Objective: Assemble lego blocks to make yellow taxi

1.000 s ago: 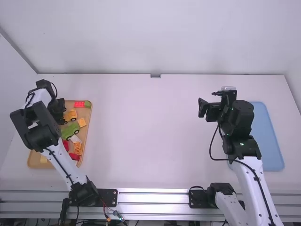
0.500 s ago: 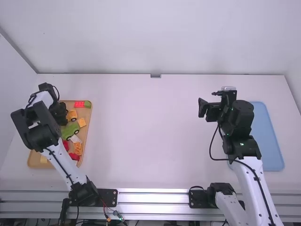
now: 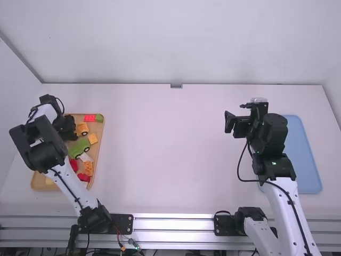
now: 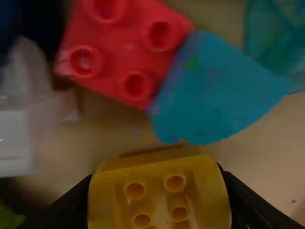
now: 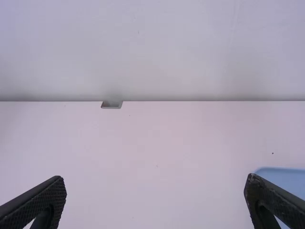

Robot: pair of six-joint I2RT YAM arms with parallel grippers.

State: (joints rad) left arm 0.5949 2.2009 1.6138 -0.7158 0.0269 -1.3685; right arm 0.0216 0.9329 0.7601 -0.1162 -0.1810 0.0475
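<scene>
My left gripper (image 3: 69, 129) is low over the wooden tray (image 3: 97, 154) at the far left. In the left wrist view, the left gripper (image 4: 159, 202) is shut on a yellow studded block (image 4: 152, 169), one finger against each side. Beside that block lie a red studded block (image 4: 112, 52) and a wedge-shaped piece (image 4: 209, 90) that looks green from above. An orange-yellow wheeled piece (image 3: 82, 127) shows next to the gripper. Well to the right, my right gripper (image 3: 237, 124) hangs over the table; in the right wrist view the right gripper (image 5: 155, 191) stands open and holds nothing.
A green wheeled piece (image 3: 79, 148), a small orange block (image 3: 92, 138), a patterned orange block (image 3: 88, 168) and red pieces share the tray. The left arm covers the tray's left part. At the far right lies a blue tray (image 3: 303, 154), partly behind the right arm.
My left gripper has shifted slightly, and less of the orange-yellow wheeled piece shows beside it than a second ago. The right arm has kept still.
</scene>
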